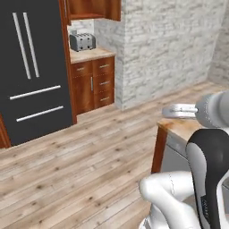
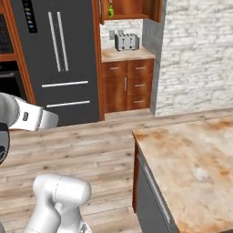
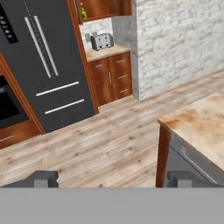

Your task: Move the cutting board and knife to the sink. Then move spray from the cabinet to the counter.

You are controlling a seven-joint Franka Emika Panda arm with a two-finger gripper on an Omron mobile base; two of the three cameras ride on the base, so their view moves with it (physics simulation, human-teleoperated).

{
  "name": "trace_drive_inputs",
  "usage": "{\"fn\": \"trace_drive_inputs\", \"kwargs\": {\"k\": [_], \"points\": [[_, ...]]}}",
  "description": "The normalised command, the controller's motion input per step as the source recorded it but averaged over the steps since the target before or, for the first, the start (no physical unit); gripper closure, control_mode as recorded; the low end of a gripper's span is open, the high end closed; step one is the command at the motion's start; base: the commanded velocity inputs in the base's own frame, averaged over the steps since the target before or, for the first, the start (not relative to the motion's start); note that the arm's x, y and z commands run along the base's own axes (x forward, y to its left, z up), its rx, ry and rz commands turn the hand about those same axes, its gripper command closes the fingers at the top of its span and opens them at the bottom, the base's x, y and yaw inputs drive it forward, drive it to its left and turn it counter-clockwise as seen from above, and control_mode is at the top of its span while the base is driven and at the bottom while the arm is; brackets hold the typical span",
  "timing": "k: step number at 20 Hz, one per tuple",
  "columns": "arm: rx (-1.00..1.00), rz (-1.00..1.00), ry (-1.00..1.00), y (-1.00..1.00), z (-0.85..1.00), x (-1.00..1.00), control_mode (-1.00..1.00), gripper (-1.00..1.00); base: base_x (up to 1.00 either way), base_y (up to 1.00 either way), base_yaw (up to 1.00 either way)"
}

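Note:
The green spray (image 2: 110, 9) stands on the shelf of the open reddish-brown cabinet (image 2: 132, 8), far across the room; in the hand view the spray (image 3: 83, 13) sits at the cabinet (image 3: 107, 6) opening's left edge. Below it runs the beige counter (image 2: 113, 55) over wooden drawers, the same counter (image 3: 109, 51) lying far ahead of my hand. My gripper (image 3: 113, 179) is open with nothing between its fingertips (image 3: 43, 178), well short of the cabinet and high over the wooden floor. The cutting board, the knife and the sink are out of view.
A silver toaster (image 2: 126, 42) stands on the counter under the cabinet. A tall black fridge (image 2: 59, 59) fills the wall to its left, with an oven (image 3: 8, 105) beside it. A mottled island worktop (image 2: 191, 159) lies close on my right. A white brick wall (image 1: 170, 44) closes the back.

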Motion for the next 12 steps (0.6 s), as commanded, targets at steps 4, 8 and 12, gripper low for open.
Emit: {"fn": "trace_drive_inputs", "kwargs": {"k": [4, 8, 12], "points": [[0.00, 0.00, 0.00, 0.00, 0.00, 0.00, 1.00, -1.00, 1.00, 0.00, 0.49], [0.00, 0.00, 0.00, 0.00, 0.00, 0.00, 1.00, -1.00, 1.00, 0.00, 0.31], [0.00, 0.00, 0.00, 0.00, 0.00, 0.00, 1.00, -1.00, 1.00, 0.05, 0.07]]}}
